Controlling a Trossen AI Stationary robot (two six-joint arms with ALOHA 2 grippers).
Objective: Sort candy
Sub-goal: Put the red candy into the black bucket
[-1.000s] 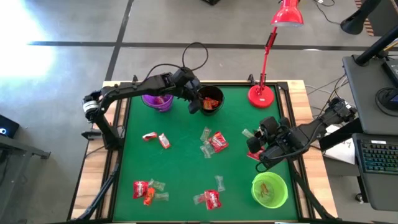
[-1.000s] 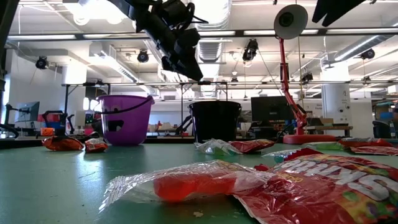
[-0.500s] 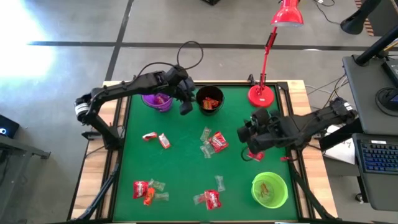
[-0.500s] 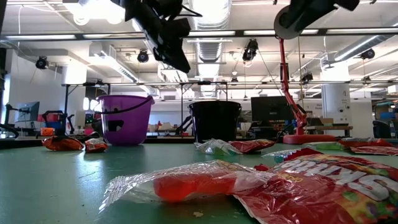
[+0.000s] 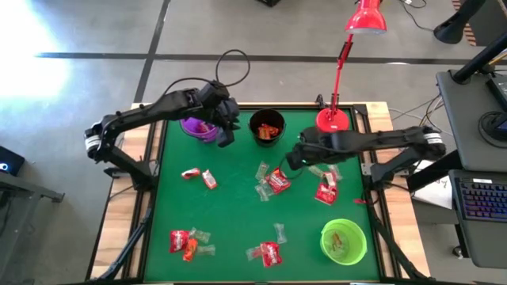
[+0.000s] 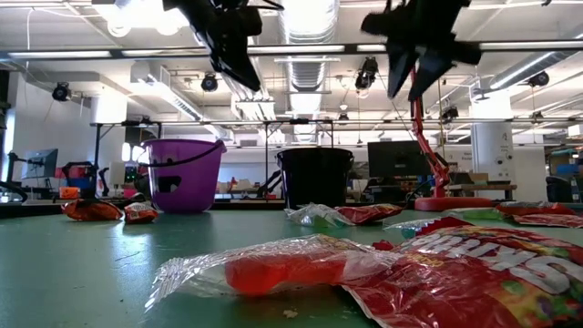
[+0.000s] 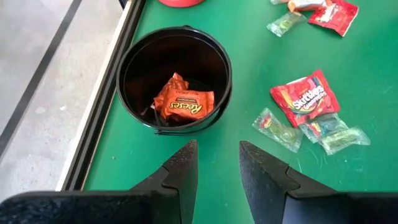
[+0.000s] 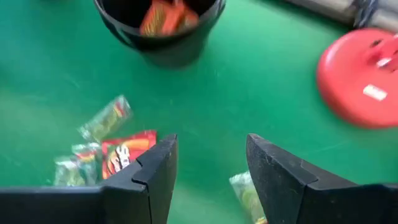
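Red candy [image 5: 278, 180], green table [image 5: 238, 210]

Along the upper edge of the table [image 5: 238, 237] in the high view stand two cups [image 5: 267, 128] side by side, with the lamp base [image 5: 333, 121] to their right. A third cup [image 5: 343, 241] sits lower right. Candy [image 5: 277, 180] lies scattered mid-table, more at lower left and bottom centre. Sweets lie inside the middle cup.

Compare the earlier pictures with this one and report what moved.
The right gripper swung from beside the green cup across the table toward the black cup; its fingers now stand open and empty. The left gripper drew back from the black cup toward the purple cup, also empty. The candy, cups and red lamp stayed put.
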